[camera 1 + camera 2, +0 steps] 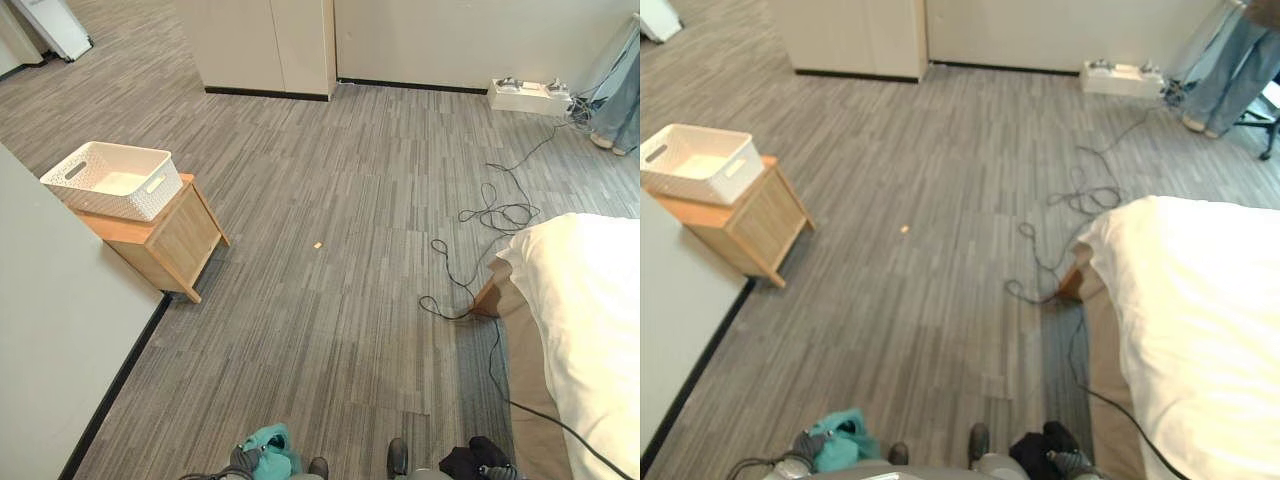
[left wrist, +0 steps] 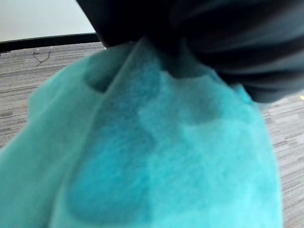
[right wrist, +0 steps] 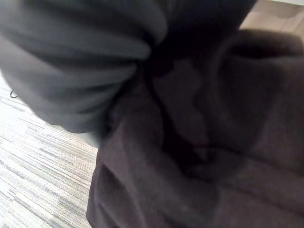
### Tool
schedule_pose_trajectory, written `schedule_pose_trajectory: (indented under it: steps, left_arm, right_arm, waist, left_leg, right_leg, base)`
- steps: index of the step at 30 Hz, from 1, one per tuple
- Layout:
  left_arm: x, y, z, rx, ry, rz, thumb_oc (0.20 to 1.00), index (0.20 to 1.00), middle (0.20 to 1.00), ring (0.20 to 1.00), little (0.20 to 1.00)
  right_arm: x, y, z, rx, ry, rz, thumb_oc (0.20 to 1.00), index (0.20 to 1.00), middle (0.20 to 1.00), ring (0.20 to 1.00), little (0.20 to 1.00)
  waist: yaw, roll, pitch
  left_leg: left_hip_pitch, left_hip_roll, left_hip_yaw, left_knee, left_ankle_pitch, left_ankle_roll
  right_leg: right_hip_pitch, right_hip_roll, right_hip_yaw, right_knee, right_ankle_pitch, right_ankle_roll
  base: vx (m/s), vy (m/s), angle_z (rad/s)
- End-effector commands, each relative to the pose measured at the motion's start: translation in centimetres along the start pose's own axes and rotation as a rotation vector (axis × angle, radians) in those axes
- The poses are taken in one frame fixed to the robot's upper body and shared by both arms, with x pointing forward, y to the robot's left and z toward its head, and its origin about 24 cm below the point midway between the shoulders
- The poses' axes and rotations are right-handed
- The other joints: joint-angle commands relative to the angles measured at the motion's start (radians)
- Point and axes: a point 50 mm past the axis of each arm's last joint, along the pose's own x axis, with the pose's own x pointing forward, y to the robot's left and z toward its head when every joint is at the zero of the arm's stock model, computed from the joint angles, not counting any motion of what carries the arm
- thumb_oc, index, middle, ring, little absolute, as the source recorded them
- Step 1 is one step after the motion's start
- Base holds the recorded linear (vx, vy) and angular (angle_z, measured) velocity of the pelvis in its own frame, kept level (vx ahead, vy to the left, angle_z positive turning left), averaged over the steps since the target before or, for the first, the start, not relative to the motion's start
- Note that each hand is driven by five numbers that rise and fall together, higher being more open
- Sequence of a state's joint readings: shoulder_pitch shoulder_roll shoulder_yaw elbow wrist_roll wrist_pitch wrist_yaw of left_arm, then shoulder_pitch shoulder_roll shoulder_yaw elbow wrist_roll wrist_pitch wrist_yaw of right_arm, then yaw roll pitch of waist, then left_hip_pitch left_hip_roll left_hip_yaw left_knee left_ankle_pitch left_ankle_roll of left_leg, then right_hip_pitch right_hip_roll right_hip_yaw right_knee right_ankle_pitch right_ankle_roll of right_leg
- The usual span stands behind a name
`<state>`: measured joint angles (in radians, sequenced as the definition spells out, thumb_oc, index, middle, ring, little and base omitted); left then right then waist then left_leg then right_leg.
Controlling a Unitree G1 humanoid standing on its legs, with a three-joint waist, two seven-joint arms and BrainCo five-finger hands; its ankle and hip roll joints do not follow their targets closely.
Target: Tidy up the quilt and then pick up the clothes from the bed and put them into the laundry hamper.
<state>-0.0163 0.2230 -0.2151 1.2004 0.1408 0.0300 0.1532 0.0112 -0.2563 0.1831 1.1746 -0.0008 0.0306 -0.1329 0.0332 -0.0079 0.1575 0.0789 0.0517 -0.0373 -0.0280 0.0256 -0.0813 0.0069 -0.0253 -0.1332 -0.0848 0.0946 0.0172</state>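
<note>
You have the hamper (image 1: 112, 178) on a cabinet (image 1: 160, 243) at ten o'clock, the bed (image 1: 585, 330) at three o'clock. Cables (image 1: 490, 215) lie on the floor (image 1: 330, 250) between them, nearer the bed. A person (image 1: 1230, 65) stands at one o'clock.

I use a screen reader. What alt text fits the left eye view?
A white basket sits on a small wooden cabinet at the left of a grey floor, a white quilt covers the bed at right, and teal cloth and dark cloth show at the bottom edge.

Fingers hidden under teal garment (image 2: 156, 156)
</note>
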Motion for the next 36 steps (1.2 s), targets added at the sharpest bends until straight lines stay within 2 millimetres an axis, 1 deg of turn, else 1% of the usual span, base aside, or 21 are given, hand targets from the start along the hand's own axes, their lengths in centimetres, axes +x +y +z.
schedule_pose_trajectory:
  steps: [1, 3, 5, 6, 7, 10, 14, 16, 18, 19, 20, 21, 23, 24, 25, 26, 28, 30, 32, 34, 36]
  left_arm:
    - [0.6, 1.8, 4.1, 0.004, -0.102, 0.069, 0.200, 0.200, 0.200, 0.200, 0.200]
    - [0.5, 2.0, 4.3, -0.020, -0.107, 0.081, 0.200, 0.200, 0.200, 0.200, 0.200]
    - [0.5, 1.9, 4.0, -0.034, -0.104, 0.081, 0.200, 0.200, 0.200, 0.200, 0.200]
    - [0.4, 1.9, 3.7, -0.037, -0.102, 0.085, 0.200, 0.200, 0.200, 0.200, 0.200]
    - [0.4, 1.8, 3.7, -0.037, -0.101, 0.084, 0.200, 0.200, 0.200, 0.200, 0.200]
    - [0.3, 1.4, 3.1, -0.026, -0.096, 0.067, 0.200, 0.200, 0.200, 0.200, 0.200]
    - [0.3, 1.5, 1.8, -0.027, -0.048, 0.059, 0.200, 0.200, 0.200, 0.200, 0.200]
    - [0.4, 1.7, 1.4, -0.005, -0.025, 0.063, 0.200, 0.200, 0.200, 0.200, 0.200]
    - [0.4, 1.8, 0.9, 0.046, -0.007, 0.050, 0.200, 0.200, 0.200, 0.200, 0.200]
    - [0.5, 2.5, 1.3, 0.062, -0.017, 0.077, 0.200, 0.200, 0.200, 0.200, 0.200]
    - [0.5, 2.8, 1.8, 0.078, -0.034, 0.086, 0.200, 0.200, 0.200, 0.200, 0.200]
    - [0.5, 2.7, 1.9, 0.078, -0.034, 0.086, 0.200, 0.200, 0.200, 0.200, 0.200]
    - [0.6, 3.2, 3.7, 0.123, -0.100, 0.097, 0.200, 0.200, 0.200, 0.200, 0.200]
    - [0.5, 3.6, 5.8, 0.143, -0.172, 0.120, 0.200, 0.200, 0.200, 0.200, 0.200]
    - [0.5, 3.6, 5.8, 0.143, -0.172, 0.120, 0.200, 0.200, 0.200, 0.200, 0.200]
    - [0.5, 3.8, 6.7, 0.147, -0.200, 0.130, 0.200, 0.200, 0.200, 0.200, 0.200]
    - [0.4, 4.1, 7.9, 0.150, -0.242, 0.143, 0.200, 0.200, 0.200, 0.200, 0.200]
    - [0.4, 4.2, 8.5, 0.151, -0.258, 0.148, 0.200, 0.200, 0.200, 0.200, 0.200]
    - [0.4, 3.8, 7.9, 0.163, -0.244, 0.140, 0.200, 0.200, 0.200, 0.200, 0.200]
    - [0.5, 3.3, 6.6, 0.158, -0.200, 0.125, 0.200, 0.200, 0.200, 0.200, 0.200]
    - [0.6, 2.7, 5.2, 0.142, -0.150, 0.109, 0.200, 0.200, 0.200, 0.200, 0.200]
  right_arm:
    - [0.3, -3.2, 4.6, -0.046, -0.168, -0.092, 0.200, 0.200, 0.200, 0.200, 0.200]
    - [0.2, -3.6, 5.5, -0.035, -0.199, -0.103, 0.200, 0.200, 0.200, 0.200, 0.200]
    - [0.2, -3.7, 5.7, -0.034, -0.203, -0.104, 0.200, 0.200, 0.200, 0.200, 0.200]
    - [0.1, -3.7, 5.6, -0.034, -0.207, -0.106, 0.200, 0.200, 0.200, 0.200, 0.200]
    - [0.1, -3.6, 5.5, -0.034, -0.206, -0.106, 0.200, 0.200, 0.200, 0.200, 0.200]
    - [0.1, -3.7, 5.0, -0.052, -0.196, -0.116, 0.200, 0.200, 0.200, 0.200, 0.200]
    - [0.2, -3.0, 5.2, -0.069, -0.192, -0.098, 0.200, 0.200, 0.200, 0.200, 0.200]
    - [0.3, -2.2, 4.4, -0.072, -0.161, -0.085, 0.200, 0.200, 0.200, 0.200, 0.200]
    - [0.3, -1.9, 4.0, -0.087, -0.138, -0.074, 0.200, 0.200, 0.200, 0.200, 0.200]
    - [0.3, -1.9, 4.8, -0.094, -0.159, -0.073, 0.200, 0.200, 0.200, 0.200, 0.200]
    - [0.3, -2.2, 5.3, -0.099, -0.174, -0.084, 0.200, 0.200, 0.200, 0.200, 0.200]
    - [0.4, -2.2, 5.3, -0.099, -0.174, -0.084, 0.200, 0.200, 0.200, 0.200, 0.200]
    - [0.3, -2.7, 6.0, -0.095, -0.200, -0.096, 0.200, 0.200, 0.200, 0.200, 0.200]
    - [0.2, -3.2, 6.7, -0.080, -0.232, -0.115, 0.200, 0.200, 0.200, 0.200, 0.200]
    - [0.2, -3.2, 6.7, -0.080, -0.232, -0.115, 0.200, 0.200, 0.200, 0.200, 0.200]
    - [0.1, -3.4, 6.9, -0.071, -0.244, -0.121, 0.200, 0.200, 0.200, 0.200, 0.200]
    - [0.1, -3.8, 6.8, -0.065, -0.241, -0.135, 0.200, 0.200, 0.200, 0.200, 0.200]
    - [0.2, -3.7, 6.2, -0.082, -0.211, -0.135, 0.200, 0.200, 0.200, 0.200, 0.200]
    - [0.3, -3.3, 5.6, -0.107, -0.189, -0.123, 0.200, 0.200, 0.200, 0.200, 0.200]
    - [0.4, -3.3, 4.7, -0.123, -0.162, -0.114, 0.200, 0.200, 0.200, 0.200, 0.200]
    - [0.4, -3.3, 4.2, -0.144, -0.133, -0.104, 0.200, 0.200, 0.200, 0.200, 0.200]
  waist:
    - [0.039, -0.024, 0.086]
    - [0.061, -0.040, 0.107]
    - [0.085, -0.042, 0.103]
    - [0.100, -0.031, 0.088]
    - [0.101, -0.034, 0.089]
    - [0.119, -0.003, 0.070]
    - [0.131, -0.024, 0.046]
    - [0.142, -0.065, 0.021]
    - [0.132, -0.088, 0.029]
    - [0.110, -0.054, 0.050]
    - [0.093, -0.028, 0.064]
    - [0.093, -0.026, 0.062]
    - [0.052, -0.001, 0.086]
    - [0.018, 0.002, 0.105]
    - [0.016, 0.005, 0.104]
    - [0.002, -0.001, 0.109]
    - [-0.026, -0.008, 0.105]
    - [-0.048, -0.011, 0.099]
    - [-0.065, 0.000, 0.088]
    - [-0.073, 0.009, 0.068]
    - [-0.074, 0.018, 0.055]
  left_leg:
    - [-0.193, -0.023, 0.065, 0.483, 0.072, 0.006]
    - [-0.294, -0.038, 0.087, 0.605, 0.070, 0.028]
    - [-0.370, -0.060, 0.122, 0.558, 0.028, 0.040]
    - [-0.378, -0.053, 0.156, 0.388, 0.013, 0.050]
    - [-0.370, -0.057, 0.160, 0.379, 0.015, 0.051]
    - [-0.385, -0.025, 0.268, 0.071, 0.095, 0.035]
    - [-0.360, -0.013, 0.331, -0.031, 0.123, 0.048]
    - [-0.333, -0.055, 0.321, -0.010, 0.132, 0.092]
    - [-0.264, -0.097, 0.315, -0.010, 0.084, 0.131]
    - [-0.167, -0.087, 0.291, -0.043, 0.057, 0.150]
    - [-0.118, -0.072, 0.267, -0.059, 0.042, 0.154]
    - [-0.120, -0.071, 0.267, -0.059, 0.043, 0.153]
    - [-0.058, -0.068, 0.211, -0.059, 0.014, 0.147]
    - [-0.007, -0.075, 0.163, -0.059, -0.013, 0.133]
    - [-0.009, -0.072, 0.161, -0.059, -0.012, 0.132]
    - [0.018, -0.082, 0.129, -0.059, -0.035, 0.121]
    - [0.079, -0.082, 0.076, -0.059, -0.097, 0.096]
    - [0.124, -0.079, 0.044, -0.059, -0.138, 0.080]
    - [0.191, -0.065, 0.001, -0.059, -0.177, 0.074]
    - [0.230, -0.046, -0.043, 0.026, -0.179, 0.068]
    - [0.158, -0.037, -0.033, 0.269, -0.097, 0.045]
  right_leg:
    - [0.080, -0.028, 0.006, 0.053, -0.131, 0.038]
    - [0.122, -0.033, 0.015, 0.039, -0.155, 0.024]
    - [0.175, -0.028, 0.034, 0.013, -0.184, 0.035]
    - [0.200, -0.028, 0.037, 0.003, -0.207, 0.051]
    - [0.204, -0.033, 0.039, 0.003, -0.209, 0.053]
    - [0.271, -0.015, 0.018, -0.002, -0.266, 0.070]
    - [0.337, -0.033, 0.001, 0.031, -0.315, 0.099]
    - [0.285, -0.066, 0.005, 0.252, -0.233, 0.138]
    - [0.204, -0.094, 0.031, 0.501, -0.011, 0.218]
    - [0.078, -0.128, 0.013, 0.721, 0.079, 0.213]
    - [-0.005, -0.137, -0.005, 0.803, 0.051, 0.190]
    - [-0.008, -0.136, -0.006, 0.804, 0.052, 0.189]
    - [-0.096, -0.124, -0.032, 0.765, -0.040, 0.154]
    - [-0.160, -0.090, -0.031, 0.635, -0.092, 0.137]
    - [-0.158, -0.087, -0.034, 0.628, -0.087, 0.135]
    - [-0.172, -0.076, -0.020, 0.481, -0.106, 0.132]
    - [-0.190, -0.081, -0.013, 0.168, -0.059, 0.148]
    - [-0.240, -0.089, 0.028, 0.031, 0.019, 0.182]
    - [-0.266, -0.068, 0.066, 0.043, 0.038, 0.197]
    - [-0.252, -0.052, 0.102, 0.112, 0.037, 0.175]
    - [-0.198, -0.045, 0.111, 0.122, 0.022, 0.135]
  base:
    - [0.17, -0.136, -0.03]
    - [0.40, -0.142, -0.34]
    - [0.53, 0.005, -0.48]
    - [0.35, 0.066, -0.43]
    - [0.53, 0.113, -0.44]
    - [0.48, 0.129, 0.14]
    - [0.68, 0.175, 0.17]
    - [0.71, 0.205, -0.03]
    - [0.70, 0.295, 0.05]
    - [0.81, 0.320, -0.03]
    - [0.56, 0.223, 0.00]
    - [0.40, 0.110, 0.51]
    - [0.57, 0.039, 1.18]
    - [0.53, -0.027, 1.39]
    - [0.55, -0.094, 1.30]
    - [0.49, -0.130, 1.36]
    - [0.70, -0.185, 1.22]
    - [0.74, -0.198, 1.02]
    - [0.72, -0.202, 0.88]
    - [0.65, -0.237, 0.86]
    - [0.58, -0.291, 0.83]
